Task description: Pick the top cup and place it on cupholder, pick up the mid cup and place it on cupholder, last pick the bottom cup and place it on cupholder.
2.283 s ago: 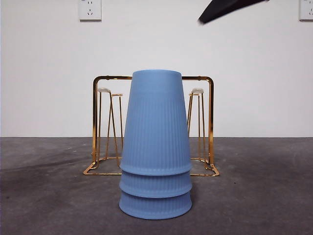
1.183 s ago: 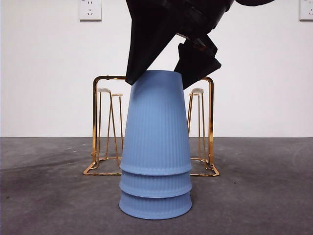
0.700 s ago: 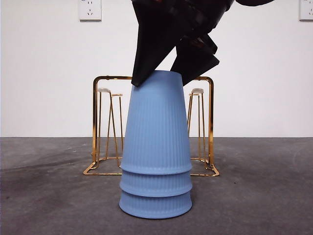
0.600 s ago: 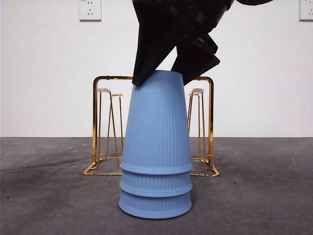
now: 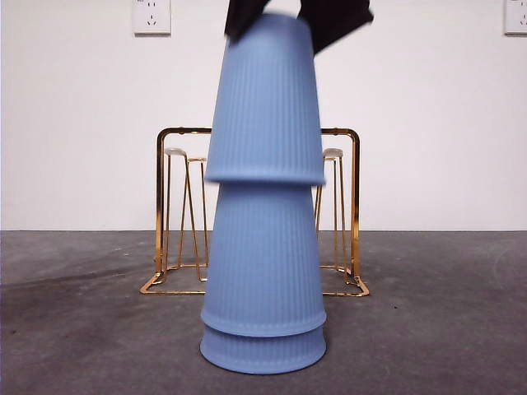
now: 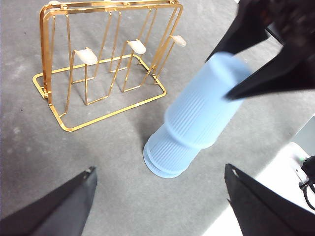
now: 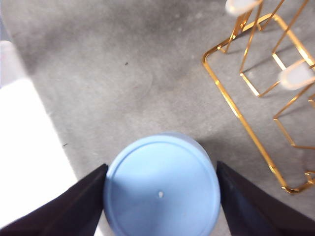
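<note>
Blue ribbed cups stand upside down in a stack on the grey table. My right gripper (image 5: 272,18) is shut on the top cup (image 5: 265,99), gripping its closed end (image 7: 161,187) and holding it raised, its rim still around the mid cup (image 5: 263,263). The bottom cup (image 5: 263,352) shows only as a rim beneath. The gold wire cupholder (image 5: 174,214) with white-tipped prongs stands behind the stack, also seen as the cupholder (image 6: 98,64) in the left wrist view. My left gripper (image 6: 160,196) hangs open, high above the table and apart from the cups.
Two wall sockets (image 5: 151,16) sit on the white wall behind. In the left wrist view the table's edge (image 6: 266,191) runs close to the stack.
The right gripper came down, shut on the top cup and has lifted it partway off the two lower cups. The stack's base shifted slightly.
</note>
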Motion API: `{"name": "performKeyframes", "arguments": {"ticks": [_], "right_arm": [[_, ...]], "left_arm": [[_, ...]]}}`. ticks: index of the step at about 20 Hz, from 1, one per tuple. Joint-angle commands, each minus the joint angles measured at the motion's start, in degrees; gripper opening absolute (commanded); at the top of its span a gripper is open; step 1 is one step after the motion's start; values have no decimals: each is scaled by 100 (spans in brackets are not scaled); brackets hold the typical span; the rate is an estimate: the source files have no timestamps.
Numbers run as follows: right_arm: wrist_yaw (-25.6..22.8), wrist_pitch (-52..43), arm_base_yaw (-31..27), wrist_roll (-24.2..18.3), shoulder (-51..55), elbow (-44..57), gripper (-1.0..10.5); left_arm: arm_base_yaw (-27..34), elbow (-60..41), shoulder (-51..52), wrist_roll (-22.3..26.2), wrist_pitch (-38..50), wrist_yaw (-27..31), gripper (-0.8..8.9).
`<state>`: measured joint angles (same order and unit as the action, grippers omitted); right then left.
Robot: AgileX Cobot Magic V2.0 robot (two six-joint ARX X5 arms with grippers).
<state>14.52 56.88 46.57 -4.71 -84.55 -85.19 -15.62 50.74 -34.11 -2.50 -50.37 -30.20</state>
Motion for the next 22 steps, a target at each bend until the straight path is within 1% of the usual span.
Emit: {"name": "performKeyframes", "arguments": {"ticks": [1,4,6,7,12,13,15,17,22], "right_arm": [[-157,214,72,-96,-28,-542,262],[-584,468,20,-186,-28,-1115,262],[-861,487,-116,-238,-28,-1346,262],[-907,472,-234,-262,-28,-1394,262],[-798,271,-1040,-286,-127,-1392,262],[-717,229,-1187,-284,-173,-1390,262],[-361,221,-1416,-284,-284,-1381,262],[-254,227,-1519,-284,-457,-1368,262],[-251,-57,-1602,-284,-835,-1093,262]], "left_arm": [[-20,131,-33,35,68,-28,409],[-20,131,-33,35,68,-28,409],[-20,131,-33,35,68,-28,409],[-20,131,-33,35,68,-28,409],[-20,131,-33,35,68,-28,409],[-20,131,-33,35,68,-28,409],[-20,131,-33,35,68,-28,409],[-20,131,-33,35,68,-28,409],[-20,131,-33,31,59,-28,409]]}}
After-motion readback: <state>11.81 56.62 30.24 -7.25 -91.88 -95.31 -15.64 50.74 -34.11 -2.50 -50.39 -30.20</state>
